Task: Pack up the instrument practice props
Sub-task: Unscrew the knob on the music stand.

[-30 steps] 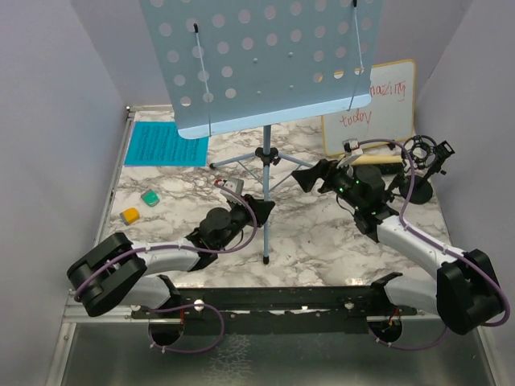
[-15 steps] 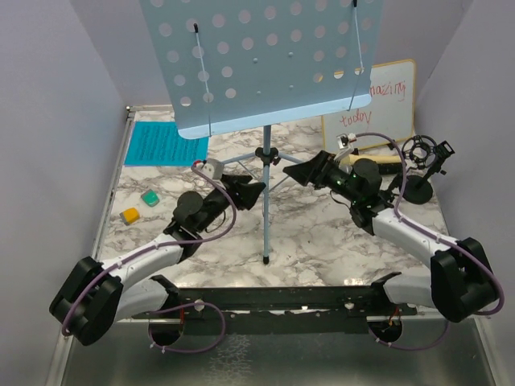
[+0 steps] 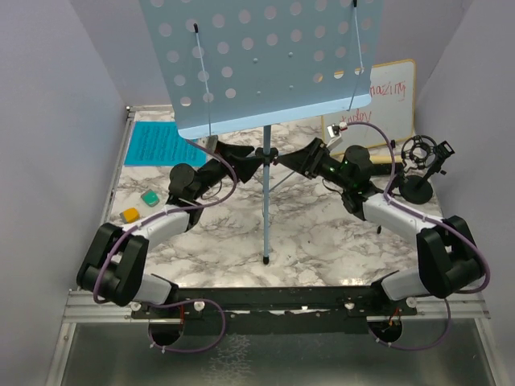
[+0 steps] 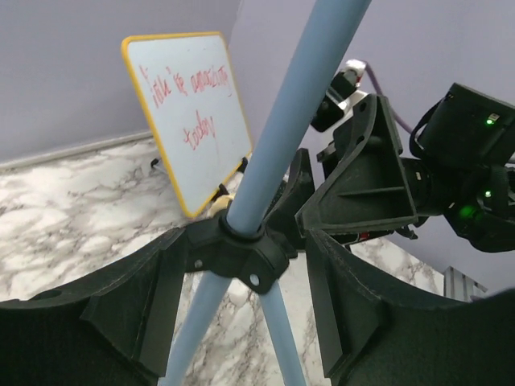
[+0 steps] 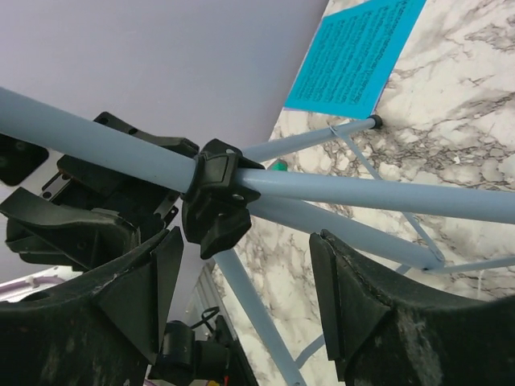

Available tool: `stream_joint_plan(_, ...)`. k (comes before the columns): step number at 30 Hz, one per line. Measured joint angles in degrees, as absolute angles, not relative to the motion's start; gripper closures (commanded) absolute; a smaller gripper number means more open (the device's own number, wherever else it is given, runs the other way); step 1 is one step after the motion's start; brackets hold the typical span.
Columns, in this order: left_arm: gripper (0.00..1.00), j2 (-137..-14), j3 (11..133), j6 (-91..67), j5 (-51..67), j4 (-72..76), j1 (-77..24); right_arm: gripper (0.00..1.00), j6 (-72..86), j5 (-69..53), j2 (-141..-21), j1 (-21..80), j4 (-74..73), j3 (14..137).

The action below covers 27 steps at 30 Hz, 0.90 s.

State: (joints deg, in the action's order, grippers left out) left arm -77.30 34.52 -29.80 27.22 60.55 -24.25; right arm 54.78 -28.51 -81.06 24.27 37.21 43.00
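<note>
- Light-blue perforated music rack [image 3: 265,64]: stands fully set up at mid-worktop, desk tilted toward the arms, tripod legs spread. One foot is by the near edge and another reaches toward the far left corner. Not yet folded.
- Black collar [image 4: 237,253] on the rack's pole, where the legs meet: both grippers have it between them.
- Left gripper [image 4: 241,257]: jaws apart, one finger on each side of the collar with a gap showing. It holds nothing.
- Right gripper [image 5: 245,241]: comes from the opposite side, jaws wide, the collar just beyond its fingertips. It holds nothing.
- Cyan sheet [image 3: 165,143]: flat at the far left corner, unpacked.
- Black studio microphone [image 3: 422,157]: upright on its small tripod by the right edge, unpacked.
- Printed music sheet and cream handheld microphone: cannot be made out for certain.
- Progress, as judged: nothing is packed. Collapsing the rack looks like the step in hand, and the rest remains.
- Wood-framed whiteboard [image 3: 378,112]: leans at the far right, red writing on it.
- Green block [image 3: 150,197] and orange block [image 3: 129,215]: near the left edge.
- Worktop [image 3: 322,233]: white marble pattern with grey veins, a metal rail along the near edge.
- Room: plain pale lilac walls close on three sides.
</note>
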Motion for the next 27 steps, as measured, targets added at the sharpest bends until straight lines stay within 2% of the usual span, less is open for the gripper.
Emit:
stream_joint_plan(11,0.36,-90.11,45.12,-36.47,38.30,75.33,-20.58,0.52,55.99,-31.07,-83.85,24.27,36.69,46.81)
stream_joint_plan(18,0.43,-96.57,49.52,-43.70,42.44,83.57,-20.32,0.54,57.58,-33.32,-85.58,24.27,37.89,46.81)
stream_joint_plan(27,0.55,-102.59,52.73,-51.46,46.02,86.21,-20.34,0.55,59.68,-35.46,-87.33,24.27,41.39,46.78)
